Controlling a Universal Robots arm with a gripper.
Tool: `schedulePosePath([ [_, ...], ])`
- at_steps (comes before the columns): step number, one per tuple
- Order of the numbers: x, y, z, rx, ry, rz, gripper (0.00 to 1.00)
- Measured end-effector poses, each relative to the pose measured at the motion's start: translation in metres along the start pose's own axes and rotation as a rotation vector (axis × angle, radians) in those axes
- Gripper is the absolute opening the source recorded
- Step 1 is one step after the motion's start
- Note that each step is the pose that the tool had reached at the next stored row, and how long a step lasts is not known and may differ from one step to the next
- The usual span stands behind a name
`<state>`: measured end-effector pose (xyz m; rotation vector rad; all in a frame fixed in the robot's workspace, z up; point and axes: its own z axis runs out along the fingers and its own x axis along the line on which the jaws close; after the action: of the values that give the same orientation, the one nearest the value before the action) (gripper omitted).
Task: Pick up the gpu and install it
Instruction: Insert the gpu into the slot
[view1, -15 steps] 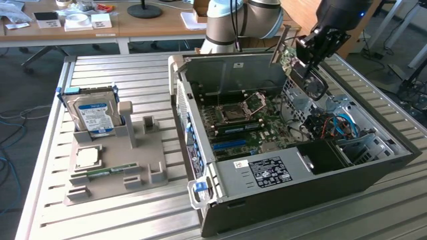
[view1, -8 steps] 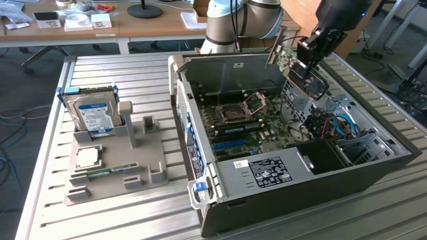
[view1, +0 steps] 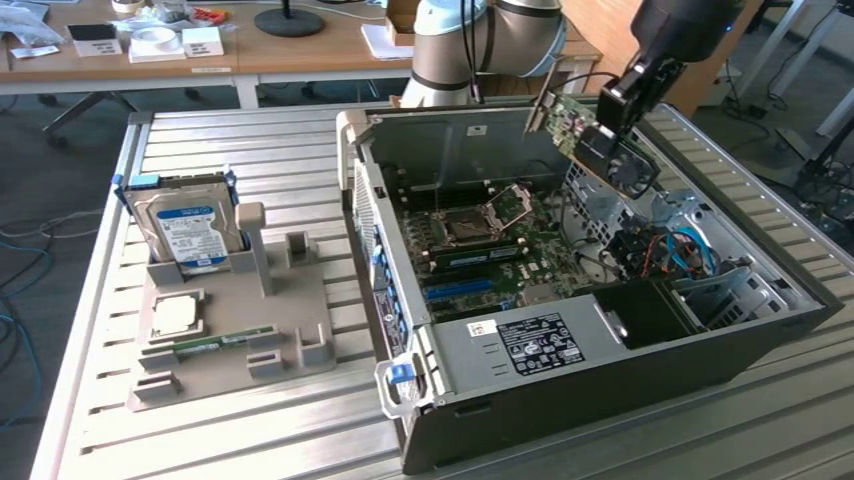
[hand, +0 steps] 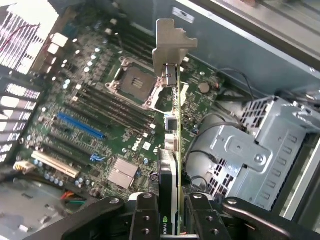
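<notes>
at the upper right of the exterior view the gripper (view1: 610, 122) is clamped on the gpu (view1: 597, 140). the wrist view shows the gripper (hand: 170, 212) from behind, its fingers (hand: 145, 215) pinching the card's thick end. there the gpu (hand: 171, 165) is seen edge-on, with its metal bracket (hand: 172, 42) at the end far from the fingers.

so the pick-up is done: the card is in the air, over the upper right edge of the open case (view1: 441, 140). the install is not done. the gpu touches nothing but the fingers and hangs above the motherboard (view1: 494, 250), well apart from the blue slots (view1: 461, 288) near the middle of that frame. seen from the wrist, a blue slot (hand: 80, 125) lies off to one side of the card's edge, so by my judgement lining up and seating are left.

the arm (view1: 667, 40) comes in from the top right corner and slants down and left toward the case, wrist pointing nearly straight down so the card stands about upright.

at the left of the exterior view the hard drive (view1: 187, 225) and ram stick (view1: 214, 343) sit in their holder (view1: 287, 330) on the table (view1: 267, 140), untouched
</notes>
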<state>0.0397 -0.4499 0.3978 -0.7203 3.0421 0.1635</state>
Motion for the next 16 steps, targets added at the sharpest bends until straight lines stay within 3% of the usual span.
schedulePosePath([
  [16, 0.0001, -0.0001, 0.0008, -0.0087, 0.0245, -0.247, 0.27],
])
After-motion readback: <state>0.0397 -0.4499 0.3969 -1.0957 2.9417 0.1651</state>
